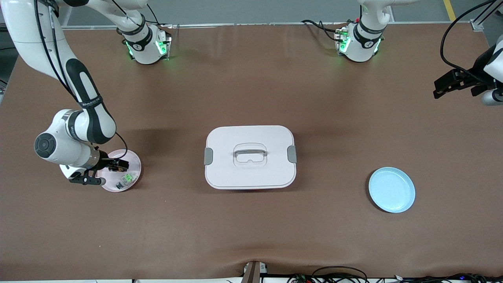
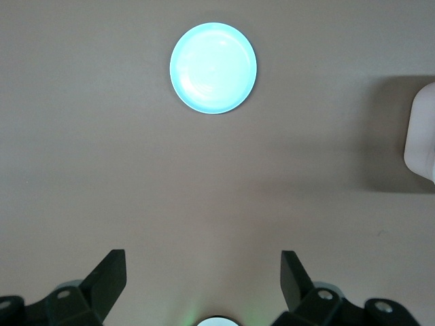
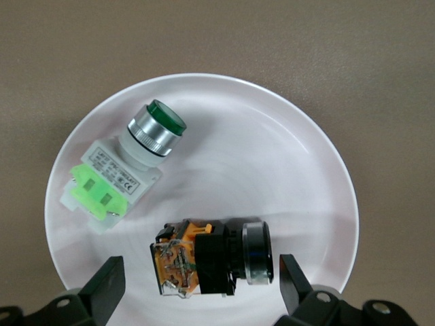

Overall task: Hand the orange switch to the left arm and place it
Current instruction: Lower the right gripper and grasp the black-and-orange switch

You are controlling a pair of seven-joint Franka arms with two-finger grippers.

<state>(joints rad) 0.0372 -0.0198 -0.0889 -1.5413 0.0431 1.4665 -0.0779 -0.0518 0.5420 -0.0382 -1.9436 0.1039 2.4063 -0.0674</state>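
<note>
Right gripper [image 1: 114, 165] is low over the pink plate [image 1: 133, 159] at the right arm's end of the table, fingers spread wide, nothing held; in the right wrist view its fingertips [image 3: 109, 285] stand on either side of the orange switch [image 3: 211, 257] without touching it. The orange switch lies on its side on the plate, black body with an orange end and a dark round cap. Beside it on the same plate lies the green switch [image 3: 126, 166], apart from the orange one, silvery collar and green cap. In the front view the orange switch seems mostly hidden under the gripper, hard to make out. The box [image 1: 250, 156] sits mid-table, lid on, handle flat, well apart from the pink plate. Blue plate [image 1: 391, 189] sits toward the left arm's end, bare. Left gripper [image 1: 452, 83] waits high over that end of the table, fingers spread, nothing between them.
</note>
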